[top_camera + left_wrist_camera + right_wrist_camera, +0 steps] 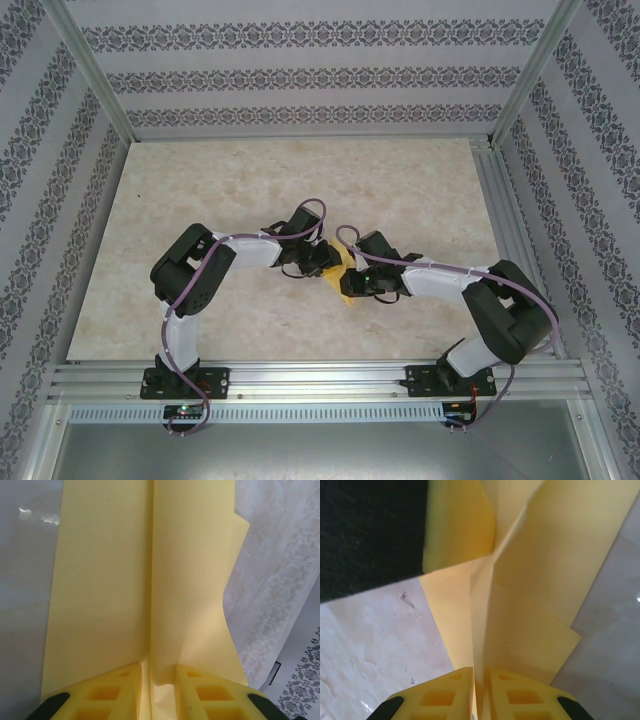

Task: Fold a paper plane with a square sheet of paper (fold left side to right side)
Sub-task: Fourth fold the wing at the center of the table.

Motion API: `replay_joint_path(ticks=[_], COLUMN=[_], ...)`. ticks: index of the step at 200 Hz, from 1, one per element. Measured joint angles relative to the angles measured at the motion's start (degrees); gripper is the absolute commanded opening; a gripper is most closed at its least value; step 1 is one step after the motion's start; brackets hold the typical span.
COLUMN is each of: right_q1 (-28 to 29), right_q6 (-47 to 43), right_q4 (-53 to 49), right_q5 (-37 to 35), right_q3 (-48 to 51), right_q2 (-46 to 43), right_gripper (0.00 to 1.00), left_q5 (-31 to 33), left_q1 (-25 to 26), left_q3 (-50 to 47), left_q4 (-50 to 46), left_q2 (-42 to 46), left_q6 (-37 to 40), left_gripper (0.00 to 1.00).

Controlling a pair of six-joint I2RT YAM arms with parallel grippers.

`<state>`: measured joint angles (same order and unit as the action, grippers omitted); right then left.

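The creased yellow paper [343, 272] sits between the two arms, near the middle of the marbled surface [250, 180]. The left hand [157, 675] rests, fingers parted, on a folded edge of it (the crease runs straight out from between its fingers). The right hand [479, 677] pinches another fold, its fingers nearly together, with flaps splaying beyond.

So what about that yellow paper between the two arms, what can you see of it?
The yellow paper is thin, matte and unmarked, creased into long overlapping panels rather than lying as a flat square. It sits mid-way across the marbled table, between the two arms, and seems held partly off the surface. The left gripper rests on it, fingers parted, at a straight centre crease. The right gripper pinches a folded edge where several layers meet.
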<state>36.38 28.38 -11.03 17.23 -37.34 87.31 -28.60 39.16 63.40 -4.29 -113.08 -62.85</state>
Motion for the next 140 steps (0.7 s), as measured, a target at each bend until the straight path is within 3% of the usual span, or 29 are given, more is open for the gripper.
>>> replay_joint_path(ticks=[37,66,140], right_q1=[-0.2,-0.5,-0.2], right_q6=[-0.4,-1.7,-4.0], right_q4=[1.7,1.3,-2.8], right_q5=[0.4,0.2,-3.5], right_q3=[0.0,-0.1,-4.0], right_q2=[0.5,0.5,1.4], right_gripper=[0.17,0.27,0.31], left_q5=[0.0,0.0,0.0], left_q1=[0.0,0.0,0.0], left_q3=[0.0,0.0,0.0], left_q4=[0.0,0.0,0.0], left_q2=[0.0,0.0,0.0], left_q6=[0.0,0.0,0.0], left_gripper=[0.25,0.26,0.26])
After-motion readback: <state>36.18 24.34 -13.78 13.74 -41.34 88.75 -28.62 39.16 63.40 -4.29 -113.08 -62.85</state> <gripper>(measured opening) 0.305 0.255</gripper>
